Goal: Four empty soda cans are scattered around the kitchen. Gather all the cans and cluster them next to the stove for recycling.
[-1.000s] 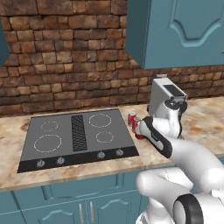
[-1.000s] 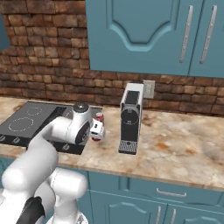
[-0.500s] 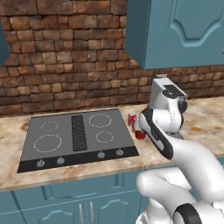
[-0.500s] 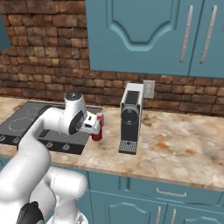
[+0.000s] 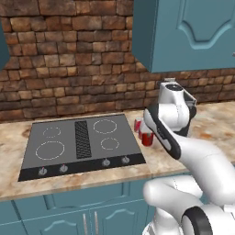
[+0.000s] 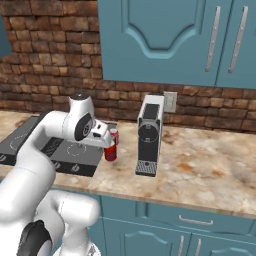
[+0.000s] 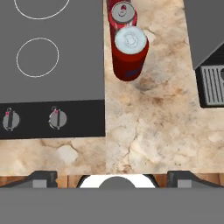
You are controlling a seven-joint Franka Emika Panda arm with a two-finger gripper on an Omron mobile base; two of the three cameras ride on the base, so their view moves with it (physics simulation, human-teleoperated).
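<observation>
Near can: a red soda can (image 7: 129,53) with a silver top stands upright on the marble counter (image 7: 148,127), just beside the right edge of the stove; I also see it from the right base camera (image 6: 110,149) and the left one (image 5: 147,137).
Far can: a second red can (image 7: 123,14) stands right behind the first, close enough that I cannot tell whether they touch; from the left base camera it shows as a sliver (image 5: 137,125) past my forearm.
Stove: the black glass cooktop (image 7: 65,83) lies to the left of both cans, with white burner rings and two front knobs in my hand camera; the left base camera shows its centre vent grille (image 5: 82,139).
My pincer: my gripper (image 7: 116,175) is spread wide and holds nothing; its two dark fingertips (image 7: 41,176) frame the floor and my white base past the counter's front edge, clear of the near can.
Coffee machine: a dark and silver coffee machine (image 6: 150,134) stands on the counter to the right of the cans, apart from them.
Backdrop: brick wall (image 5: 69,69) behind, blue cabinets (image 6: 175,40) above.
</observation>
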